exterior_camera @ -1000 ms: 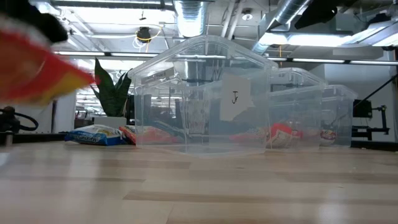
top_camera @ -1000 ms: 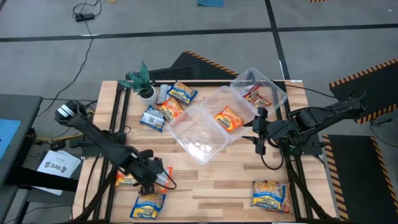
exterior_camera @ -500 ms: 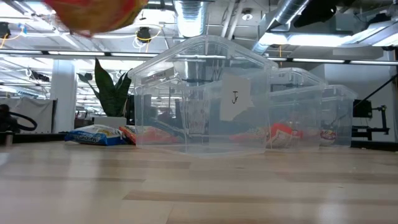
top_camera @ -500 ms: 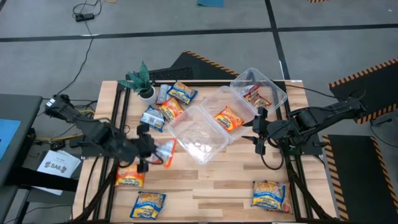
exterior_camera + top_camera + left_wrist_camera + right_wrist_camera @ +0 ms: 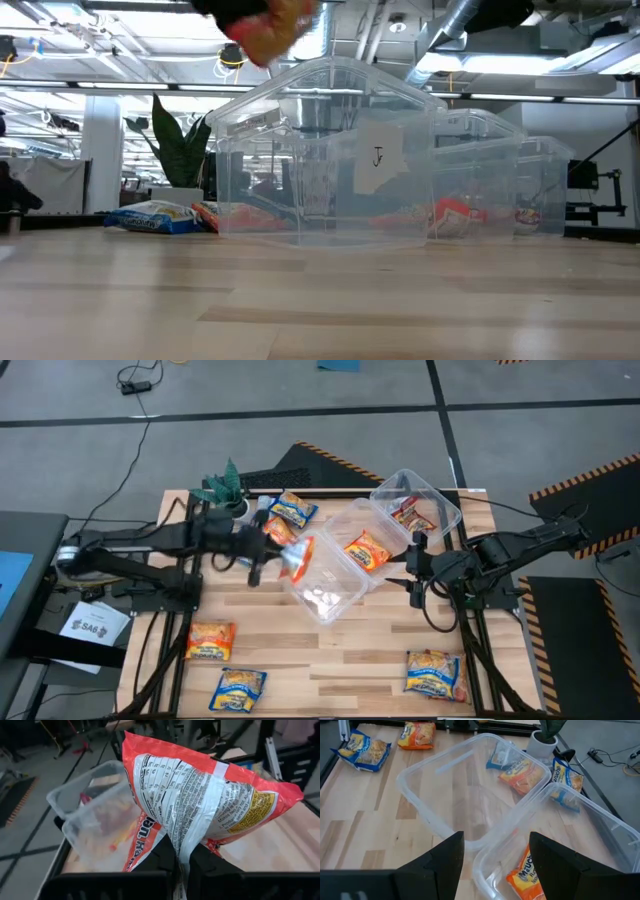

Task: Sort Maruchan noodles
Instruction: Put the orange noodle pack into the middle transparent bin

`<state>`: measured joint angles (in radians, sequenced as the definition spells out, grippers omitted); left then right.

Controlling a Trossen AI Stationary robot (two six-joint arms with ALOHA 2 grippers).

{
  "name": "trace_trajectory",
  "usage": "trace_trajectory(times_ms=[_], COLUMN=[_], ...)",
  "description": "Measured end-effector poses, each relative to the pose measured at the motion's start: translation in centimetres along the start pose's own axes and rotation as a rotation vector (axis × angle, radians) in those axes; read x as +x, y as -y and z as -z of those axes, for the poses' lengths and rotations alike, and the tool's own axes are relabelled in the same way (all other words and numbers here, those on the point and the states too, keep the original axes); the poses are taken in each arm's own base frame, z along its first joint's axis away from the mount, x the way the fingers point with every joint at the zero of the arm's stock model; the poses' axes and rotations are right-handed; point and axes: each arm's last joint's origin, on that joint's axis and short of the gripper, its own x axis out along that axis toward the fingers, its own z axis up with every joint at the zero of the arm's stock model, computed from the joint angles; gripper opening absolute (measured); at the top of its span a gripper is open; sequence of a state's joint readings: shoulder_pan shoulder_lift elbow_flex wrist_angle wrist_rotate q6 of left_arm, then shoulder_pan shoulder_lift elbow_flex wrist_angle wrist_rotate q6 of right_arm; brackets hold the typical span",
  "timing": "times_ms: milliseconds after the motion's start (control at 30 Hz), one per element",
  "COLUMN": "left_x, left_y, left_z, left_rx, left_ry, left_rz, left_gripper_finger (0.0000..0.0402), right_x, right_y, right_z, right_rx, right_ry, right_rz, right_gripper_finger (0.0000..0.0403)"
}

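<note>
From above, the left gripper (image 5: 283, 557) has swung from the table's near-left corner up to the rim of the empty clear tub (image 5: 318, 577), clamped on an orange ramen packet (image 5: 297, 557) — a drop looks close. The right gripper (image 5: 413, 568) waits beside the tubs, jaws wide. Low view: the packet hangs above the tub. Left wrist: crinkly orange wrapper, white nutrition panel, pinched by its seam.

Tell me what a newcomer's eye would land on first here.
First, the orange noodle packet pinched in the left claw, carried in the air at the edge of the empty clear tub mid-table. Next, the two other clear tubs behind it, the middle one holding an orange packet. The right claw waits open at the table's right side.
</note>
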<state>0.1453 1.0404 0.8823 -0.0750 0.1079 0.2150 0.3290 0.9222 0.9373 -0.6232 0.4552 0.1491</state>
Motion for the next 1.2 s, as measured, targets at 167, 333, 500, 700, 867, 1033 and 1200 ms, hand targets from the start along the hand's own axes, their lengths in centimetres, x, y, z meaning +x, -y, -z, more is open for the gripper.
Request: trace_trajectory(times_ms=[167, 333, 500, 700, 867, 1033, 1200], left_x=[2.4, 5.3, 8.4, 12.9, 15.6, 17.5, 17.7], left_y=[-2.5, -4.2, -6.6, -8.9, -10.4, -11.2, -11.0], left_z=[2.8, 4.6, 5.5, 5.9, 4.6, 4.4, 4.2], left_rx=[-0.03, -0.003, -0.034, -0.061, -0.037, -0.053, -0.075], left_ry=[0.153, 0.218, 0.27, 0.231, 0.251, 0.224, 0.186], left_rz=[0.038, -0.006, 0.031, 0.061, 0.023, 0.01, -0.057], left_gripper_finger=[0.0, 0.0, 0.0, 0.0, 0.0, 0.0001, 0.0018], right_x=[0.0, 0.0, 0.0, 0.0, 0.0, 0.0, 0.0], right_y=[0.0, 0.0, 0.0, 0.0, 0.0, 0.0, 0.0], right_z=[-0.1, -0.4, -0.9, -0.9, -0.9, -1.0, -1.0], right_rx=[-0.023, -0.017, -0.001, 0.0, 0.002, 0.004, 0.006], right_ry=[0.013, 0.042, 0.086, 0.088, 0.092, 0.095, 0.098], right_rz=[-0.001, 0.004, 0.016, 0.016, 0.017, 0.016, 0.016], right_gripper_finger=[0.0245, 0.0245, 0.0245, 0.0245, 0.0245, 0.0245, 0.0245])
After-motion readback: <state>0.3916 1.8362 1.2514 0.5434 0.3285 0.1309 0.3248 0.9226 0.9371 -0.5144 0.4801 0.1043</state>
